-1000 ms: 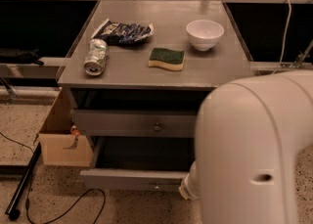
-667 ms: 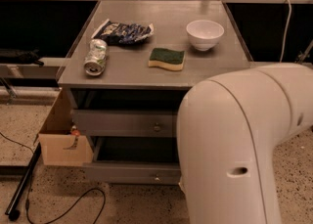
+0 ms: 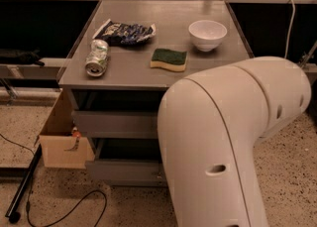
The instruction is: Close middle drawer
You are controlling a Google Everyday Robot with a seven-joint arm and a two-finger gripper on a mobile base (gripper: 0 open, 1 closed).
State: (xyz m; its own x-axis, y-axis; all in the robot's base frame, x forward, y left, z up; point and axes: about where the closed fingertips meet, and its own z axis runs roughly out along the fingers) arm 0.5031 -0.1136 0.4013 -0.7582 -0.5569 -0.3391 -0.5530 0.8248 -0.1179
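Behind the big white arm link (image 3: 218,146) your gripper is hidden, so you cannot tell whether it is released or grasping; the middle drawer (image 3: 124,170) sits shut, likely just ahead of it, needing no further push on its front

A single camera view, set high on the near side of the bench (image 3: 133,75) and tilted down and forward; it faces the bench's drawer side, so the stacked fronts face the lens and the top recedes toward the far edge near the upper border; the bench sits left of centre, fairly close; the robot's pale arm (image 3: 218,141) is nearest of all, filling the near right and covering the right end of the middle drawer (image 3: 124,170); the gripper is out of sight in this view; speckled floor (image 3: 54,196) fills the near left.
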